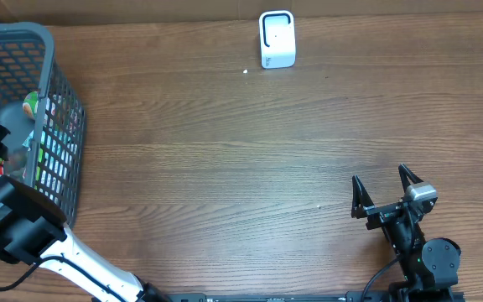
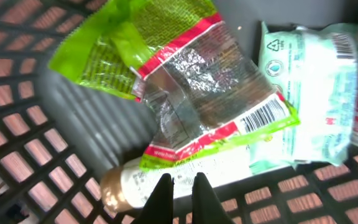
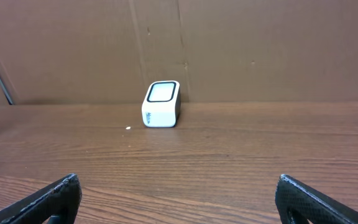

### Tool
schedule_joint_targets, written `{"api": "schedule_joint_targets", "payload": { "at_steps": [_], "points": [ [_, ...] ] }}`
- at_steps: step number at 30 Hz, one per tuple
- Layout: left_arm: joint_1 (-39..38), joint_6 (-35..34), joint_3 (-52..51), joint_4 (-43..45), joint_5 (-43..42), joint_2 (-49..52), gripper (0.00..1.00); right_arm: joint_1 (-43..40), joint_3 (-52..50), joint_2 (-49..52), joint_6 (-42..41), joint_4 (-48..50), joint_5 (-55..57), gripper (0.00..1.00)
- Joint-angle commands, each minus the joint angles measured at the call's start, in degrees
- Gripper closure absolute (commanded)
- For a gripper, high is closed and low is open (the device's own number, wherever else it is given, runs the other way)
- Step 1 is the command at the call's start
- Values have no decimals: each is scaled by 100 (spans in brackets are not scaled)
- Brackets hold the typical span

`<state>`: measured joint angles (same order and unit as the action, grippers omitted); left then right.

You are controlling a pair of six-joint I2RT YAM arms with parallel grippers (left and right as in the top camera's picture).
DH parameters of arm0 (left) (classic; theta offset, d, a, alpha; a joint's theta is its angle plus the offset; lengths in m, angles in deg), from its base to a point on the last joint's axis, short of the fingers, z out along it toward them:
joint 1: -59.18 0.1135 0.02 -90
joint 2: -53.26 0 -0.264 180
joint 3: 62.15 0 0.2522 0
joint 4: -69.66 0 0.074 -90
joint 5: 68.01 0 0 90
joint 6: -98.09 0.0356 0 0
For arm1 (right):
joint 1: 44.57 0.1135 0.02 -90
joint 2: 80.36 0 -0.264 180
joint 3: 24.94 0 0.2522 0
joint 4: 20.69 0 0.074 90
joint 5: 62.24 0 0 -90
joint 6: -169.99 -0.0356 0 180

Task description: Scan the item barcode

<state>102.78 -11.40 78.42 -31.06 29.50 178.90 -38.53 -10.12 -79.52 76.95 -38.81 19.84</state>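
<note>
Inside the grey mesh basket (image 1: 61, 155), a green, red and silver snack bag (image 2: 191, 81) lies face down with its barcode (image 2: 263, 116) showing. To its right lies a white and green packet (image 2: 309, 93). Below the bag lies a white bottle (image 2: 229, 165) with a tan cap. My left gripper (image 2: 181, 178) is shut with nothing in it, its tips high above the bottle. The white scanner (image 1: 277, 39) stands at the table's far edge, also in the right wrist view as the scanner (image 3: 161, 104). My right gripper (image 1: 384, 189) rests open near the front right, empty.
The basket wall (image 2: 36, 137) closes in around the left gripper on all sides. A cardboard backdrop (image 3: 229, 50) rises behind the scanner. Bare wooden table (image 1: 241, 168) lies between the basket, the scanner and the right arm.
</note>
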Motion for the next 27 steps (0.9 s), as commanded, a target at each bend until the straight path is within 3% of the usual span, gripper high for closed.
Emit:
{"api": "schedule_joint_targets", "payload": {
  "at_steps": [1, 2, 3, 5, 8, 12, 18, 25, 27],
  "points": [
    [-7, -22, -363, 197, 17, -87, 96, 33, -61, -68, -39, 22, 39, 0],
    [-4, -22, -417, 249, 17, -87, 89, 33, -61, -68, -39, 22, 39, 0],
    [-4, -22, -479, 319, 20, -87, 67, 33, -61, -68, -39, 22, 39, 0],
    [-4, -24, -562, 452, 20, -87, 36, 33, -61, -68, -39, 22, 39, 0],
    [-4, -24, -643, 649, 39, -83, 14, 33, -61, -68, -39, 22, 39, 0],
    [-4, -133, -791, 946, 52, -81, 4, 33, -61, -68, -39, 22, 39, 0],
    [42, -962, -1403, 1460, 81, -81, 2, 33, -61, -68, -39, 22, 37, 0],
    [74, -1381, -2094, 2105, 81, -79, 5, 33, -61, -68, -39, 22, 39, 0],
    [74, -1386, -2184, 2203, 83, -79, 15, 33, -61, -68, -39, 22, 39, 0]
  ]
}}
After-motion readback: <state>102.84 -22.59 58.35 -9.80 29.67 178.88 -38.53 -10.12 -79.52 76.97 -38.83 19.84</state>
